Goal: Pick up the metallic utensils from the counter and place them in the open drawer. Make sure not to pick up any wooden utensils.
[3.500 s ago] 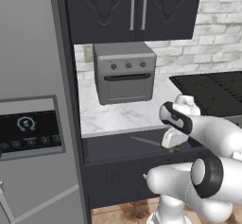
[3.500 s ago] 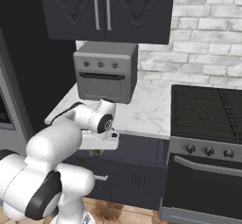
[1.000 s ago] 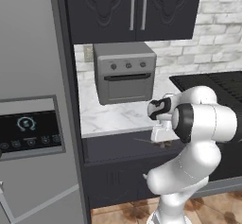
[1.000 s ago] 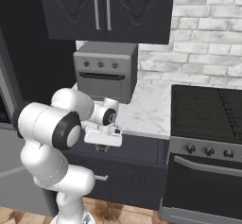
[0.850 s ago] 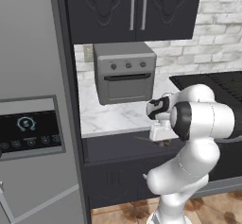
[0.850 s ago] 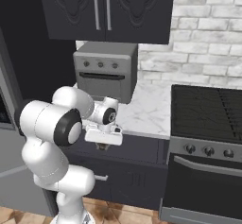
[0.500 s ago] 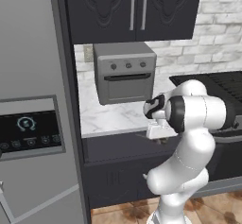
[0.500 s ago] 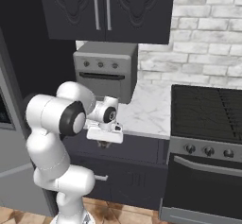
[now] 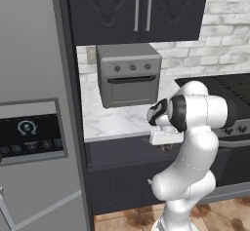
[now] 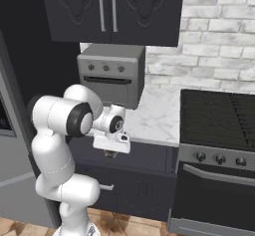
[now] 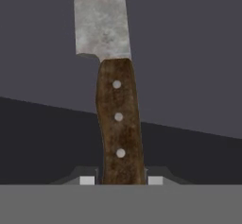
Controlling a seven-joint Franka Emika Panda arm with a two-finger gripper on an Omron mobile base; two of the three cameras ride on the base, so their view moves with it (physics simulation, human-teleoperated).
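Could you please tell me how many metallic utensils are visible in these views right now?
1: a knife, its brown handle between the end effector fingertips, blade pointing away over the dark drawer. Other utensils may be hidden behind the arm or outside the frames.

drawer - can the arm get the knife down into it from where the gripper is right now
Probably yes. The gripper is shut on the knife, and the hand view looks past the blade at dark, bare surfaces. In the base views the hand hangs just over the open drawer, with nothing visibly between them.
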